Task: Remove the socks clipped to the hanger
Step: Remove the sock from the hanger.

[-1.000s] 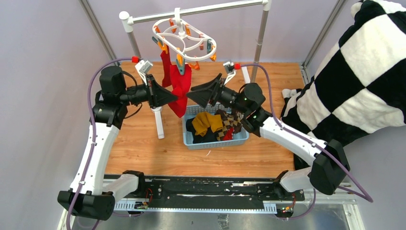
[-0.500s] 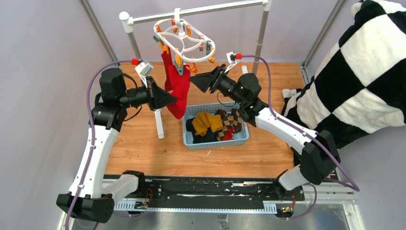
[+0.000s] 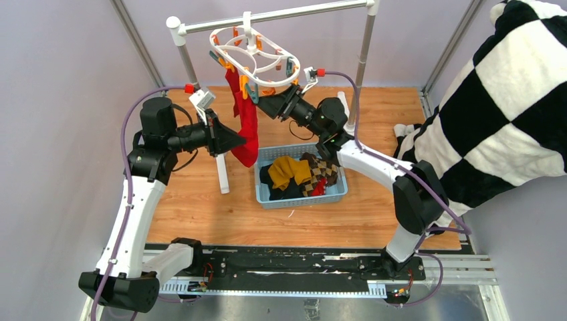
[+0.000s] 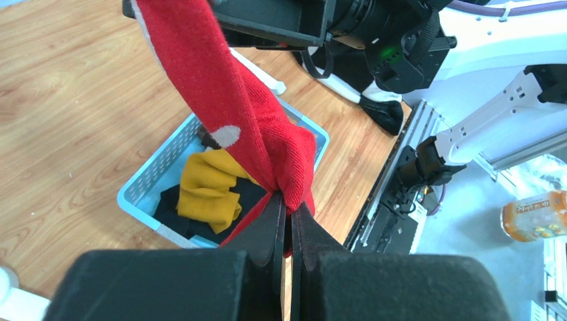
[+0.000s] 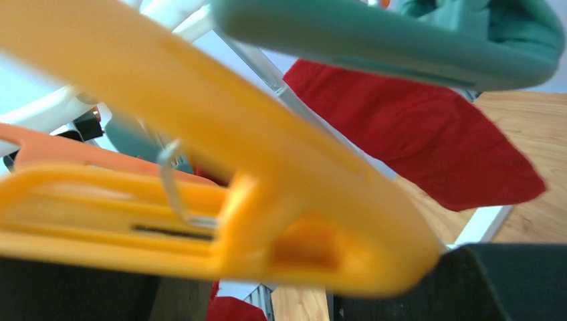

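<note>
Red fabric sock (image 3: 247,124) w/ white spot hangs from white plastic ring hanger (image 3: 249,41). Its lower end is pinched in the left gripper (image 4: 289,212), jaws pressed together on it. Right gripper (image 3: 263,102) is up at hanger's pegs, orange plastic peg (image 5: 220,200) right btwn its fingers; can't tell if it's squeezing. Light blue plastic basket (image 3: 301,196) w/ mustard, argyle & dark socks (image 3: 297,172) sits on wooden counter (image 3: 200,207), below both grippers.

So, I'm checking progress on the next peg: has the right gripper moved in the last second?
Yes. The right gripper has climbed away from the blue basket, up and left in the top view, to the hanger and its pegs.
</note>
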### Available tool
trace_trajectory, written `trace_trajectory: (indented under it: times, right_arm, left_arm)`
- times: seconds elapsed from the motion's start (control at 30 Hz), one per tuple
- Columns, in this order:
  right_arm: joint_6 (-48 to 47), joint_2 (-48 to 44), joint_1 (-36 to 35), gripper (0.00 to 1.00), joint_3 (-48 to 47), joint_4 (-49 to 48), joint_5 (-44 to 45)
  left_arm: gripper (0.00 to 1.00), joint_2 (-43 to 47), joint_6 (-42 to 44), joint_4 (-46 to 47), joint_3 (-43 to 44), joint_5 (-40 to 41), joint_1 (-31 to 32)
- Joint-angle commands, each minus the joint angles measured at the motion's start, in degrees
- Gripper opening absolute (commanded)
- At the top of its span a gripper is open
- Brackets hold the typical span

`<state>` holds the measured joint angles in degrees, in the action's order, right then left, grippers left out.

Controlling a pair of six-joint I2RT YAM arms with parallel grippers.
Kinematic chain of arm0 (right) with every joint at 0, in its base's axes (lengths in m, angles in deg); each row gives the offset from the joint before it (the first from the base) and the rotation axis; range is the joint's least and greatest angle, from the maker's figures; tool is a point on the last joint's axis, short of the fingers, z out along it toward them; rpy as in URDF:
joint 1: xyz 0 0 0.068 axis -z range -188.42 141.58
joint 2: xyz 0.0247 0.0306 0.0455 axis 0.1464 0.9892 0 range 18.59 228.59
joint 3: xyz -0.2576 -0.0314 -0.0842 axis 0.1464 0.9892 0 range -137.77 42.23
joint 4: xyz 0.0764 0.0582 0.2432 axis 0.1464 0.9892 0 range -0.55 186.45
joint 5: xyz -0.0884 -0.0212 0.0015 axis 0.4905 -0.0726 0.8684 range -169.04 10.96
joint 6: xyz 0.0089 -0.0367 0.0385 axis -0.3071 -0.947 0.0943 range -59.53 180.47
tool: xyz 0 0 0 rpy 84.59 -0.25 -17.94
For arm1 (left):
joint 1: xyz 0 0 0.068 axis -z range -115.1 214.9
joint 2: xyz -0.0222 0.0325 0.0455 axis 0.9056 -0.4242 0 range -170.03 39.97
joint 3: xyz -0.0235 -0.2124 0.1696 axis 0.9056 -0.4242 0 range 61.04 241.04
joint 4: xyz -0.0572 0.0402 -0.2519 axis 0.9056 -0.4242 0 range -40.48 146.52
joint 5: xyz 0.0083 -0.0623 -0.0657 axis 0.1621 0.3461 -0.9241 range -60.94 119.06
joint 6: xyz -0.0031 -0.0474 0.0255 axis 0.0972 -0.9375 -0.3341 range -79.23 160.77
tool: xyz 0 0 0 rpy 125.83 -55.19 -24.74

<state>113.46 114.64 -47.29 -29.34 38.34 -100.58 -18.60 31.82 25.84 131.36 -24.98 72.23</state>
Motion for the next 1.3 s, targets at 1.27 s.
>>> trace_trajectory:
  times: [1.27]
  right_arm:
    - [12.6, 12.1, -2.8, 0.38, -13.5, -19.4, 0.8]
  left_arm:
    - [0.00, -1.1, 4.0, -5.6, 2.0, 8.0, 0.7]
